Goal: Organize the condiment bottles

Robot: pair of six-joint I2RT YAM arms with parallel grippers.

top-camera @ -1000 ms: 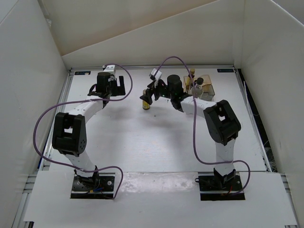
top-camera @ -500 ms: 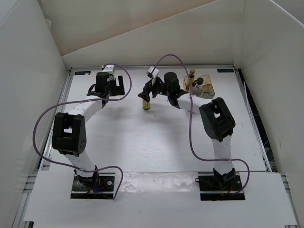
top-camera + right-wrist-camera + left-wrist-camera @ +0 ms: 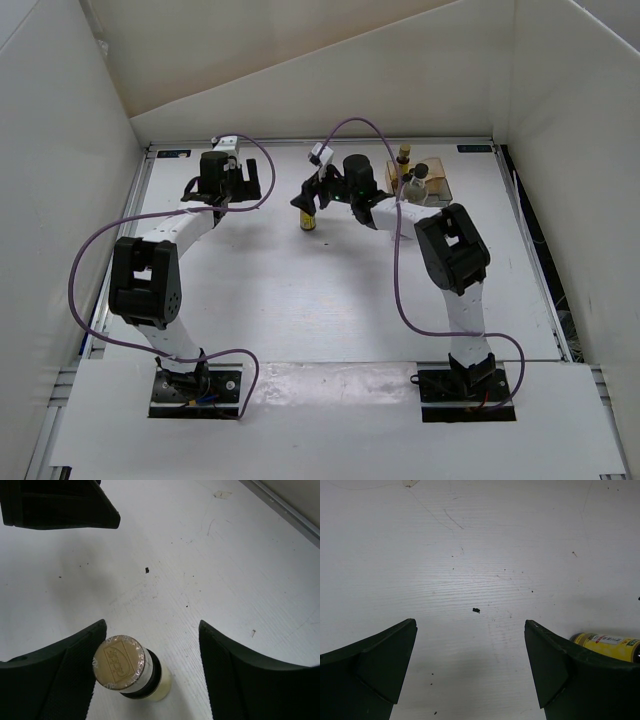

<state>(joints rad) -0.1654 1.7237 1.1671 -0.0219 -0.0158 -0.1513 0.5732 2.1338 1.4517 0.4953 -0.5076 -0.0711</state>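
A small yellow-amber bottle [image 3: 308, 218] with a yellow label stands upright on the table. In the right wrist view its tan cap [image 3: 119, 664] sits between my open jaws, close to the left finger [image 3: 75, 670]. My right gripper [image 3: 309, 197] [image 3: 152, 630] hangs just over it, open. My left gripper [image 3: 247, 181] [image 3: 470, 625] is open and empty over bare table, and the same bottle [image 3: 606, 643] shows beyond its right finger. A second amber bottle [image 3: 404, 154] and a clear black-capped bottle [image 3: 411, 188] stand in the box.
A clear plastic box with tan backing [image 3: 437, 190] stands at the back right. White walls close in the table [image 3: 300, 290] on three sides. My left gripper's fingers [image 3: 60, 505] show at the top left of the right wrist view.
My right arm has shifted a little left and back, bringing its open gripper over the amber bottle. The bottle and my left arm have not moved.
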